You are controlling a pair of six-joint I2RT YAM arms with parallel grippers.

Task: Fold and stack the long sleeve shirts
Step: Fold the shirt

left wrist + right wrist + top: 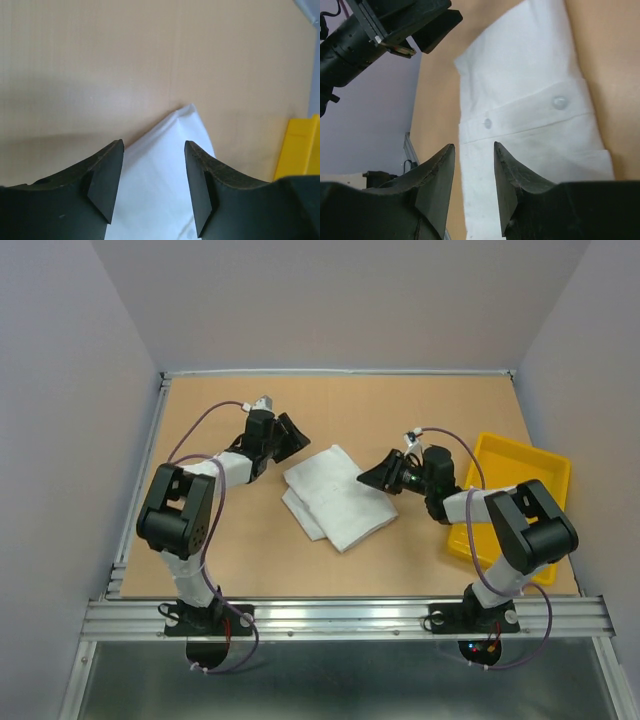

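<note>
One long sleeve shirt (336, 496) lies folded into a white rectangle in the middle of the table. My left gripper (292, 436) hovers just off its far left corner, open, with nothing held. In the left wrist view the shirt's pointed corner (186, 120) shows beyond the open left gripper (154, 145). My right gripper (372, 478) hangs over the shirt's right edge, open as well. Through the right wrist view, the buttoned placket (520, 112) and the shirt's long edge lie below the open right gripper (473, 146). No cloth is pinched.
A yellow tray (545, 468) stands at the right edge of the table, partly behind the right arm; its rim also appears as yellow tray (300, 147). The left arm's wrist (380, 30) shows across from the right gripper. Grey walls enclose the table.
</note>
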